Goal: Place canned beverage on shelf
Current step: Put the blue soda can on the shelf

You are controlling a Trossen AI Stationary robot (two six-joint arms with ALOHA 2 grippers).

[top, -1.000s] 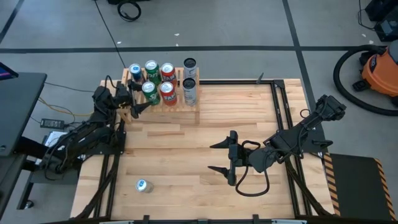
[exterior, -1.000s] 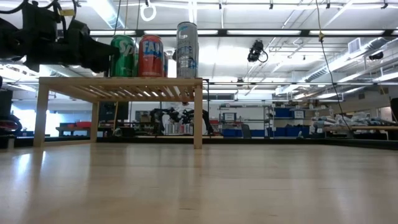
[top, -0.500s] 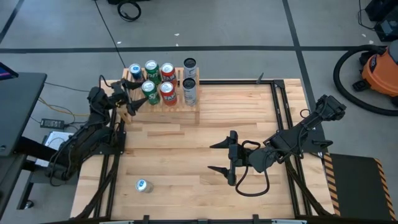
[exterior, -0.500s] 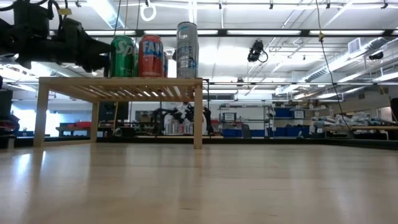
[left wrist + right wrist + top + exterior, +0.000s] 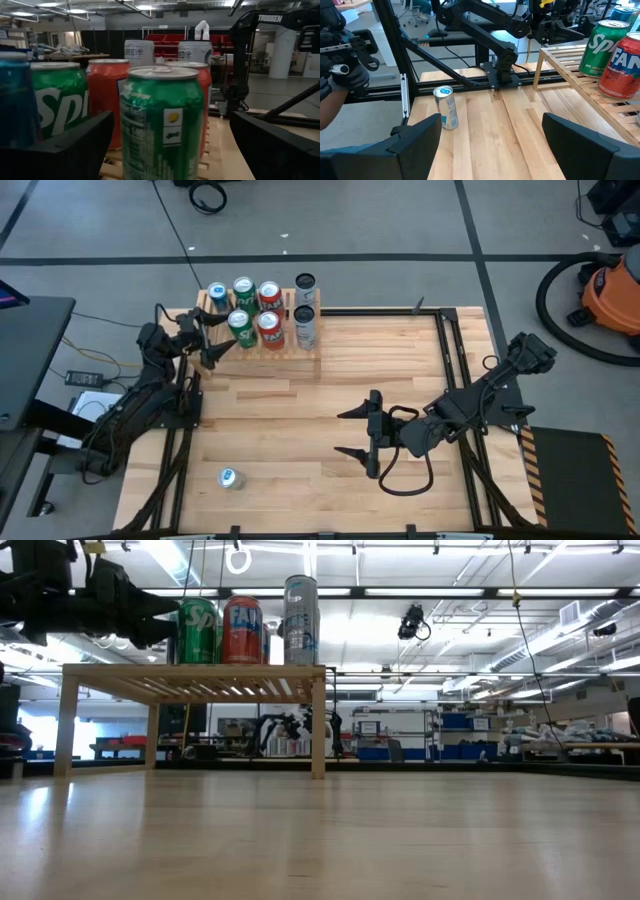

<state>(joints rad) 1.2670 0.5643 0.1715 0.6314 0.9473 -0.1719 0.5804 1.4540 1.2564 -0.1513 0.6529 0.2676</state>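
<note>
The light-wood slatted shelf [image 5: 262, 340] stands at the table's far left on short legs. It carries several upright cans in two rows: blue [image 5: 218, 292], green [image 5: 243, 288], red [image 5: 269, 293] and silver [image 5: 305, 284] behind, green [image 5: 240, 326], red [image 5: 268, 326] and silver [image 5: 306, 324] in front. My left gripper [image 5: 214, 339] is open, level, just left of the near green can [image 5: 162, 125] and apart from it. My right gripper [image 5: 342, 433] hangs open over the table's middle. One more can [image 5: 230, 478] stands upright on the table near the front left.
Black frame rails [image 5: 455, 370] run along the table's left and right sides. The left end of the shelf's near row [image 5: 580, 75] has bare slats. Bare wooden tabletop [image 5: 330, 370] lies between the shelf and my right gripper.
My left gripper, still open, has drawn back from the near green can toward the table's left edge and risen a little. The cans on the shelf have stayed where they were.
</note>
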